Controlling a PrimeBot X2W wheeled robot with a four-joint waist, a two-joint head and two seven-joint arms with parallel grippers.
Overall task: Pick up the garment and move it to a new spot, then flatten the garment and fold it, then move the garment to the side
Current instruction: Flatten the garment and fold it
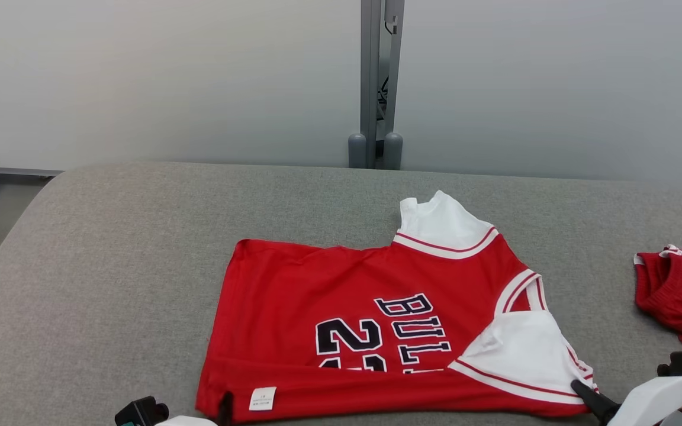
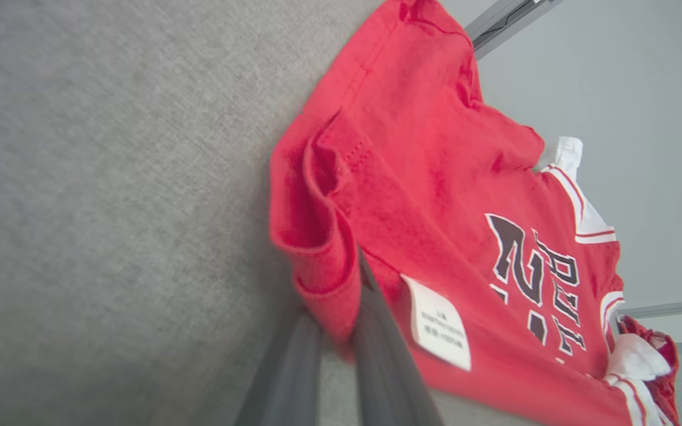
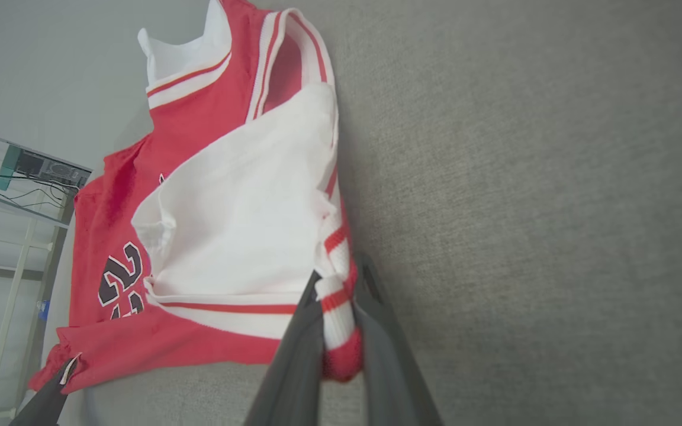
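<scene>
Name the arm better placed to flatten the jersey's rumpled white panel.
Right, probably. The right gripper pinches the striped trim beside that white panel, while the left gripper holds the hem corner by the label, at the opposite end of the jersey.

Red jersey [image 2: 436, 177] lies on grey cloth surface [image 2: 110, 207], running from the near corner away to upper right. Left gripper [image 2: 336, 313] closed on the near hem corner: red fabric bunched and folded between the two dark fingers [image 2: 388, 367], which rise from the bottom edge. Hem slightly blurred at the pinch. White label [image 2: 438, 324] just beside the right-hand finger, text too small to read. Black print [image 2: 530, 266] with white outline further along, cut off by a fold. White sleeve [image 2: 584, 201] with red stripe at the far side. Pale wall [image 2: 643, 118] and grey rail [image 2: 507, 21] behind
</scene>
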